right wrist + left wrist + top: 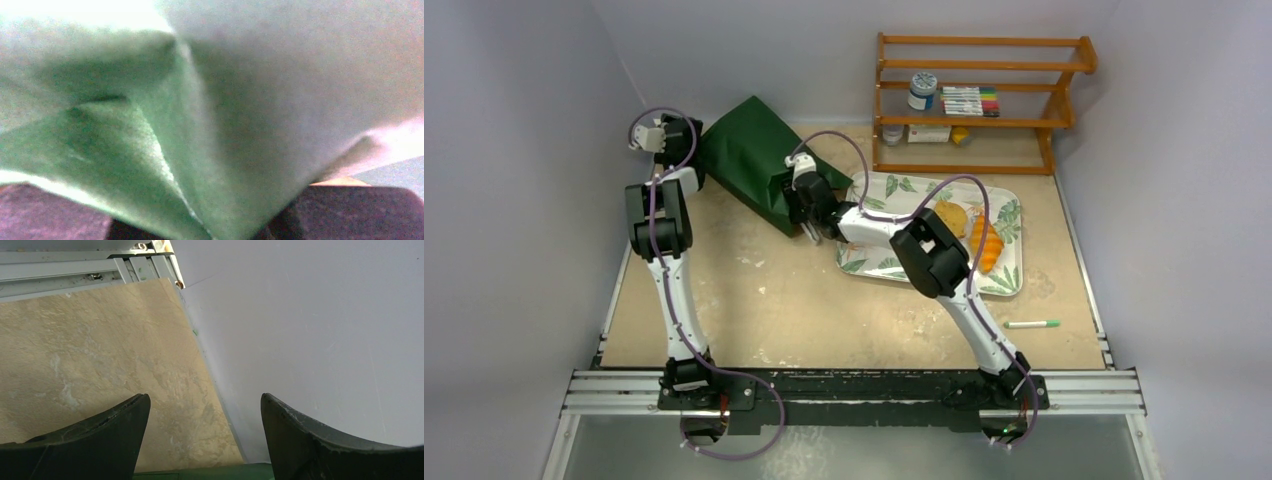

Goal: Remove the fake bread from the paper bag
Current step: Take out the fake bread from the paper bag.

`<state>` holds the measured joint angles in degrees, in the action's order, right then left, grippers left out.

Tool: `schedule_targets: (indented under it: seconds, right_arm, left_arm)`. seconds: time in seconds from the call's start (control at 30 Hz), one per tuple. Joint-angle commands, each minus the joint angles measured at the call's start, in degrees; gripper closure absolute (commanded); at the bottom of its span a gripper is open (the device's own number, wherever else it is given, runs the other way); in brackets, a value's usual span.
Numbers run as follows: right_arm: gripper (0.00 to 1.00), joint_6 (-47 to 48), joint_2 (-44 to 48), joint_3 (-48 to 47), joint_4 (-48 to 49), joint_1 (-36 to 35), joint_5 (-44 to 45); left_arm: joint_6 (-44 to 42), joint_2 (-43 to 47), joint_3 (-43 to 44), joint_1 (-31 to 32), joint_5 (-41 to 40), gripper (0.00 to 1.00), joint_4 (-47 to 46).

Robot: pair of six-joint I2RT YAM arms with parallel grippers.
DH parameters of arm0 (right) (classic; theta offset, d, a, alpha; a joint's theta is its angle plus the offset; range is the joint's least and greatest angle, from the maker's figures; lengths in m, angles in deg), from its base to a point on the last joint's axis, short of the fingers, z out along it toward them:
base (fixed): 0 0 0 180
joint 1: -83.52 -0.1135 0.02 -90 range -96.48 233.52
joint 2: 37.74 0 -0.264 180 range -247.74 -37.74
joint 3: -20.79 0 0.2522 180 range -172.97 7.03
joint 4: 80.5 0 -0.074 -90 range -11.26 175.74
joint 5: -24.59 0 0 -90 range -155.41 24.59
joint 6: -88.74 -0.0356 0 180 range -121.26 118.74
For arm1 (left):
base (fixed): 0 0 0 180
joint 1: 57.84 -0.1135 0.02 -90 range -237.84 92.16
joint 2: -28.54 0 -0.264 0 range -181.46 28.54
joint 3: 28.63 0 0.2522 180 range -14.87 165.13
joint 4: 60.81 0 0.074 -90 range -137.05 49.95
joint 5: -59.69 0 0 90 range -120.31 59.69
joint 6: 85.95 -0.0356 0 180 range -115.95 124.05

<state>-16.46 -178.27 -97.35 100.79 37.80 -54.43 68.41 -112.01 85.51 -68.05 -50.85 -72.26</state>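
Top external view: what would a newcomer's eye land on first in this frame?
The dark green paper bag lying on its side at the back of the table, with the right end effector at its near edge; the right wrist view is filled with green paper. Next, the leaf-patterned tray to its right, already holding orange and golden fake bread. The left end effector hangs open beside the bag's far left corner.
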Motion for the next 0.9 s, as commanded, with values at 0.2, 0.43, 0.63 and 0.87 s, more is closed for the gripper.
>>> schedule_targets:
  seconds: [0.2,0.43,0.63,0.87]
  right_arm:
    - [0.88,-3.21,14.72,12.52,-6.95,-1.22,-1.56]
    - [0.89,-7.26,23.21,20.13,-10.63,-4.69,-1.07]
    - [0.90,-11.05,27.46,25.22,-11.53,-8.42,0.48]
    - [0.90,-13.83,28.89,27.68,-12.15,-10.47,0.70]
  left_arm:
    - [0.79,5.76,-3.50,0.30,-3.13,0.20,3.26]
    - [1.03,6.73,-3.69,1.55,-5.10,0.20,4.94]
    - [0.38,7.27,-4.11,3.63,-6.94,0.20,5.76]
    - [-1.45,10.19,-5.87,5.66,-9.07,0.21,5.49]
